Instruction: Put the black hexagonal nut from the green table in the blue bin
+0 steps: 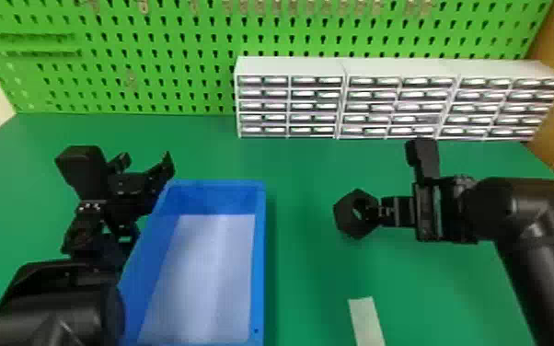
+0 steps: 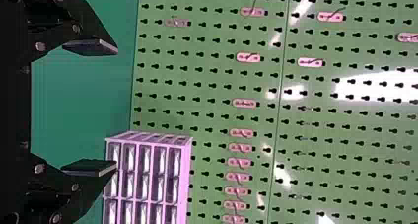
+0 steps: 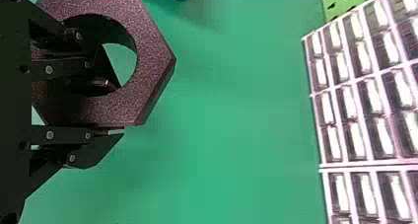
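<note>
In the head view my right gripper [image 1: 378,212] is shut on the right edge of the black hexagonal nut [image 1: 346,214], holding it over the green table [image 1: 308,276], right of the blue bin [image 1: 258,276]. The right wrist view has the nut [image 3: 153,61] between the fingers of my right gripper [image 3: 106,108], one finger inside its hole and the other against its outer side. My left gripper [image 1: 149,172] is parked beside the bin's far left corner; the left wrist view has this gripper [image 2: 116,105] open, nothing between its fingers.
White drawer cabinets [image 1: 343,99] stand along the back of the table before a green pegboard [image 1: 152,60]. A pale strip [image 1: 366,317] lies on the table near the front, right of the bin.
</note>
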Motion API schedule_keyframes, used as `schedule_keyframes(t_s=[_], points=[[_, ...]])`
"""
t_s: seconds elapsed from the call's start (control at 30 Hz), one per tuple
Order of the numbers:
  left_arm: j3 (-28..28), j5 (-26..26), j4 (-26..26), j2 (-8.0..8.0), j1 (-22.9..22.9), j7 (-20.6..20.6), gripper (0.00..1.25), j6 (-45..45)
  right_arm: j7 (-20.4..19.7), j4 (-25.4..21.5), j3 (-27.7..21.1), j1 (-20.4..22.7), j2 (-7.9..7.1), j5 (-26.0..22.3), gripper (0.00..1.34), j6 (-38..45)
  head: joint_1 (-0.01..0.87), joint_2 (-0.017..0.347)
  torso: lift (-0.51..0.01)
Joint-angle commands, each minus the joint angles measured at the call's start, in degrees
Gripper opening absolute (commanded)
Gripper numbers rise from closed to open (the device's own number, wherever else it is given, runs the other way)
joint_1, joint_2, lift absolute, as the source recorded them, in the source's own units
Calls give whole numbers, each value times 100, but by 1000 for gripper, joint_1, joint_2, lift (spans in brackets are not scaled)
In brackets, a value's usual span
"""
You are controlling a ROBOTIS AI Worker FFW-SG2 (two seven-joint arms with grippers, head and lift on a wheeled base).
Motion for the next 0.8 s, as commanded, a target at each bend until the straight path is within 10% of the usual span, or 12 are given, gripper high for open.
schedule_keyframes(t_s=[0.0,0.77], points=[[25,9,0,-15,-8,0,815,0,0,-185,-20,13,13,-11,279,-109,686,51,-97],[-2,44,9,-15,1,0,815,0,0,-1538,-134,567,66,270,279,-2025,686,51,-97]])
